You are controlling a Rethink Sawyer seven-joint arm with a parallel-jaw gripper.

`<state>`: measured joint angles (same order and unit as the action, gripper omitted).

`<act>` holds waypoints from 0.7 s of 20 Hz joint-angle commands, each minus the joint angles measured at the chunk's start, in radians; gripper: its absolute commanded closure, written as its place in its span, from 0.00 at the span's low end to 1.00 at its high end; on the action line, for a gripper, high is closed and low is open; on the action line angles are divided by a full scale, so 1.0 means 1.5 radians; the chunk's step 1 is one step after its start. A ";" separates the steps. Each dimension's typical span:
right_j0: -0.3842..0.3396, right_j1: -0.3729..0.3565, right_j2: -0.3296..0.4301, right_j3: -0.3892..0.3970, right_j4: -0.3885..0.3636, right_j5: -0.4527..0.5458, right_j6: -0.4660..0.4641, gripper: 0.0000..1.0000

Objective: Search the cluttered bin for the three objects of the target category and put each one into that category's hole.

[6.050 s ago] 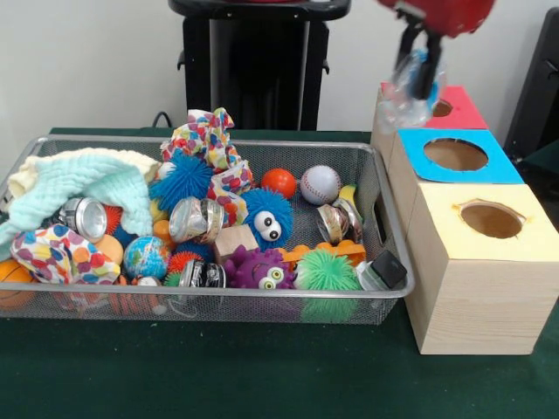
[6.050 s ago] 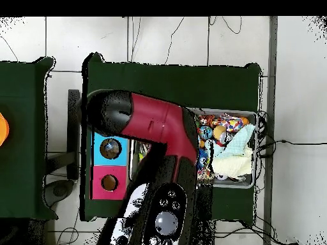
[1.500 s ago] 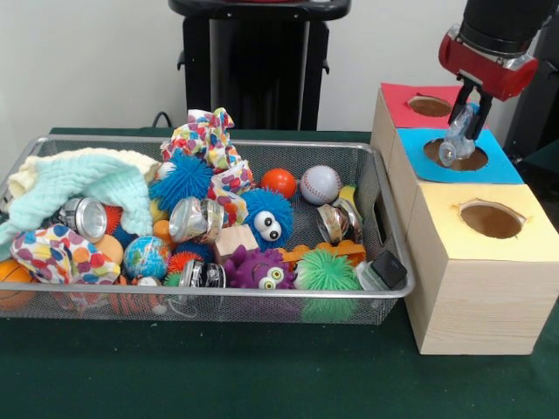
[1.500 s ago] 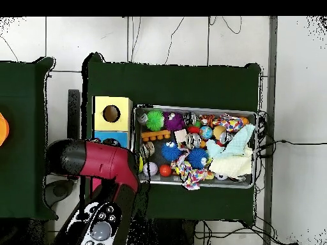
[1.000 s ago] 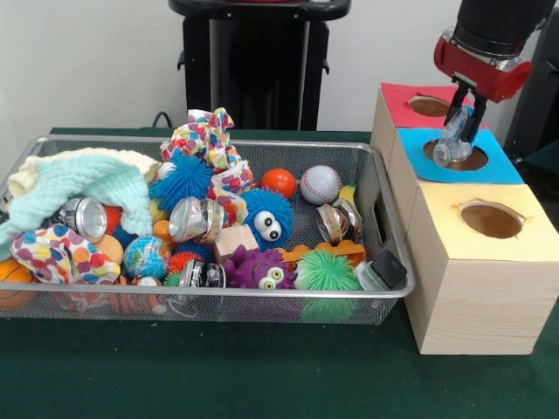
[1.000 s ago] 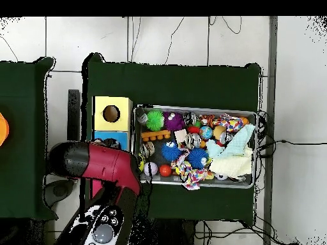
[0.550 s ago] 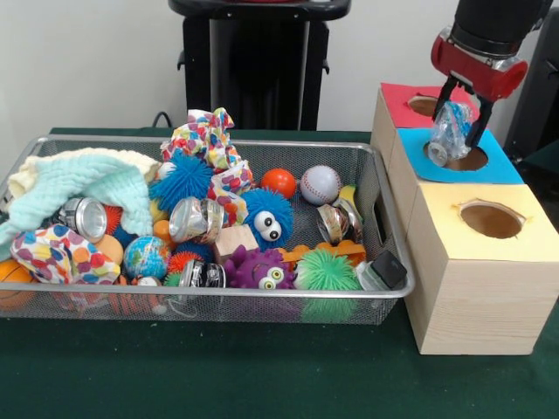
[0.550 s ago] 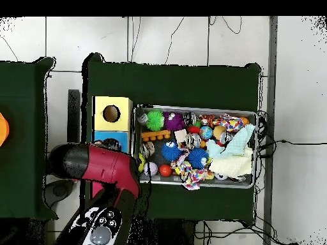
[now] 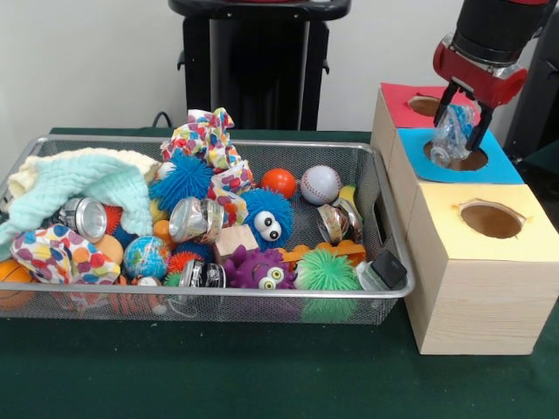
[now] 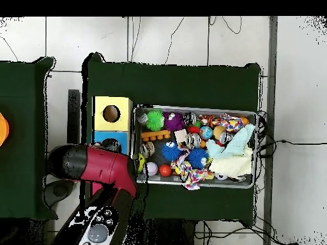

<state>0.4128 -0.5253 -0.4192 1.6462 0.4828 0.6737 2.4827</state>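
Note:
In the front view my gripper (image 9: pixel 461 115) hangs over the round hole of the blue-topped wooden box (image 9: pixel 505 168). Its fingers (image 9: pixel 479 123) stand spread, with a clear, shiny crinkled object (image 9: pixel 450 140) between them, its lower end at the hole's rim. The wire mesh bin (image 9: pixel 262 305) stands to the left, full of toys: furry balls, a baseball (image 9: pixel 320 184), an orange ball (image 9: pixel 279 182), shiny metal pieces (image 9: pixel 196 219) and cloths. In the overhead view the red arm (image 10: pixel 96 166) covers the gripper and most of the blue box; the bin (image 10: pixel 195 108) lies to its right.
A red-topped box (image 9: pixel 400 94) stands behind the blue one and a yellow-topped box (image 9: pixel 489 262) in front, each with a round hole. The robot's black pedestal (image 9: pixel 253 61) rises behind the bin. The table has a dark green cover (image 9: pixel 218 367).
Six seconds ago the gripper carried the clear object high above the boxes. It then came down over the blue box's hole. Since 1.5 s ago the fingers have spread wider.

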 commanded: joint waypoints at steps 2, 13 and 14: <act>0.002 0.036 0.025 0.043 0.032 -0.005 0.194 0.00; -0.004 0.016 0.014 0.040 0.027 0.031 0.178 0.00; -0.005 0.013 0.013 0.042 0.026 0.033 0.176 0.00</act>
<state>0.4179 -0.5220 -0.4229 1.6465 0.4935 0.6737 2.4827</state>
